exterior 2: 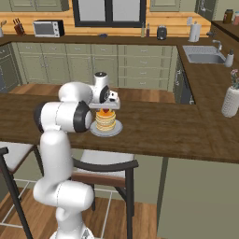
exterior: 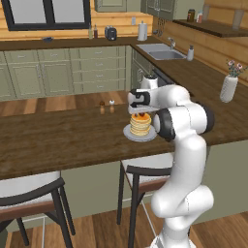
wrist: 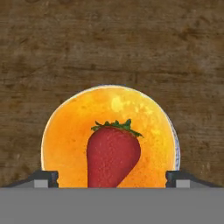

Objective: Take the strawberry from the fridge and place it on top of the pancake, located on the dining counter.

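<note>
One strawberry lies between the pincer tips (untouched), atop pancake.

Red strawberry with green leafy cap; golden-orange round pancake stack, paler yellow patch on top, on a grey-white plate. Dark brown, streak-grained wooden dining counter. Pale olive cabinets at far wall. White vase at right.

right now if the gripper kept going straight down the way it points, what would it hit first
Most likely the strawberry, which lies on the pancake directly under the open gripper. Below that come the pancake stack, its plate and the counter. How much gap is left above the berry is hard to judge.
</note>
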